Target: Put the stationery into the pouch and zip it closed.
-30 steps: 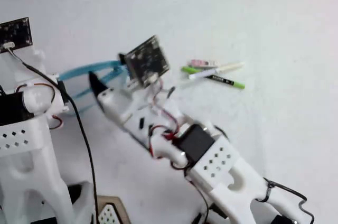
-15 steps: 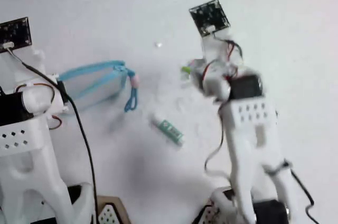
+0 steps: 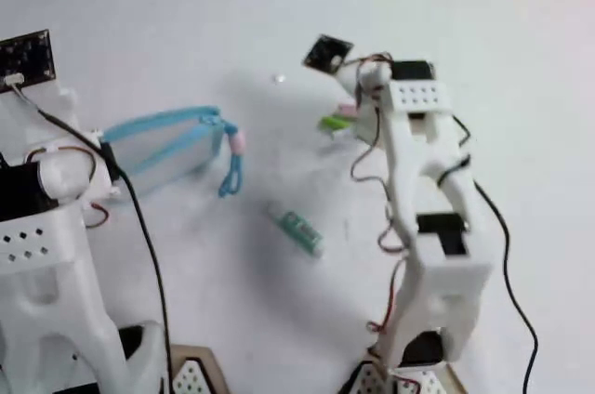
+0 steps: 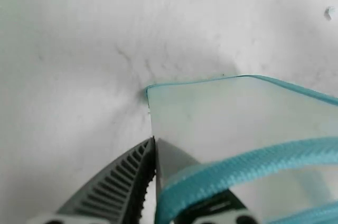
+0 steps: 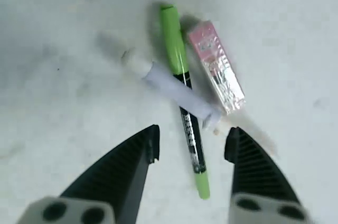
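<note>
High view, starting at the left: my left hand (image 4: pixel 155 145) is pinched shut on one end of the clear, teal-trimmed pouch (image 3: pixel 165 148). The left wrist view confirms it, with the ribbed finger (image 4: pixel 129 182) pressed against the plastic just under the zip tape. I read that grip as an anchor. It stops the pouch sliding on the white desk (image 3: pixel 521 50) and presents its mouth, which seems to gape toward the middle, to the other arm.

A blue loop (image 3: pixel 230 177) with a pink bead (image 3: pixel 237 141) trails off the pouch's free end and lies flat on the desk. There it should be easy to reach for the closing step.

Next across, a small green-and-white piece (image 3: pixel 297 230) lies alone on the desk between the pouch and the right arm, apart from both. It is outside the pouch, so I count it as work left.

Farther right, my right hand (image 5: pixel 193 131) hangs wide open, holding nothing, directly over a cluster of stationery. The right wrist view shows its two fingers (image 5: pixel 132 166) straddling a green pen (image 5: pixel 178 60). A lilac-barrelled marker (image 5: pixel 177 93) lies across the pen and a pink packet (image 5: pixel 216 68) sits just alongside. The fingers line up roughly across the pen's length, which suits a pinch on the barrel, though the overlapping marker could come along or get nudged. I can see nothing inside the pouch, so I judge the task to be at an early stage.
</note>
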### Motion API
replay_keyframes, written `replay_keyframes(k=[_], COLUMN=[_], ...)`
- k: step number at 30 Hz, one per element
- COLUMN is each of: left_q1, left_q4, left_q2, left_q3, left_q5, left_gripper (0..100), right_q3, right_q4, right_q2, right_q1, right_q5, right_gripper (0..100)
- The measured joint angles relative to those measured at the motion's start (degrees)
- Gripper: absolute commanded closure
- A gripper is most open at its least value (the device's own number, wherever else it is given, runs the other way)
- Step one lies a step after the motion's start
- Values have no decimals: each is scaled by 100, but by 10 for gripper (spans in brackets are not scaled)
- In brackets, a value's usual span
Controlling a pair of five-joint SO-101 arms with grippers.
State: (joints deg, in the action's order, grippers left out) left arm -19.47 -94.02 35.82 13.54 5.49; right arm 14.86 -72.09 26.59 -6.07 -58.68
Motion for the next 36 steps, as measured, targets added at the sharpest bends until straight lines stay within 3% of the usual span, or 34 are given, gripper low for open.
replay_keyframes(k=[7, 11, 12, 24, 36], left_q1=[0, 0, 0, 0, 0], left_q4=[97, 132, 141, 149, 149], left_q2=[0, 0, 0, 0, 0], left_q3=[9, 9, 9, 26, 26], left_q5=[0, 0, 0, 0, 0], left_gripper=[978, 978, 978, 978, 978], right_q3=[1600, 2497, 2708, 5090, 6075], right_q4=[9, -114, -264, -2743, -2822], right_q2=[1732, 2479, 2629, 3200, 2716], right_q1=[9, -9, -9, -167, -229], right_q5=[-97, -123, -185, -475, 923], right_gripper=[817, 945, 989, 981, 981])
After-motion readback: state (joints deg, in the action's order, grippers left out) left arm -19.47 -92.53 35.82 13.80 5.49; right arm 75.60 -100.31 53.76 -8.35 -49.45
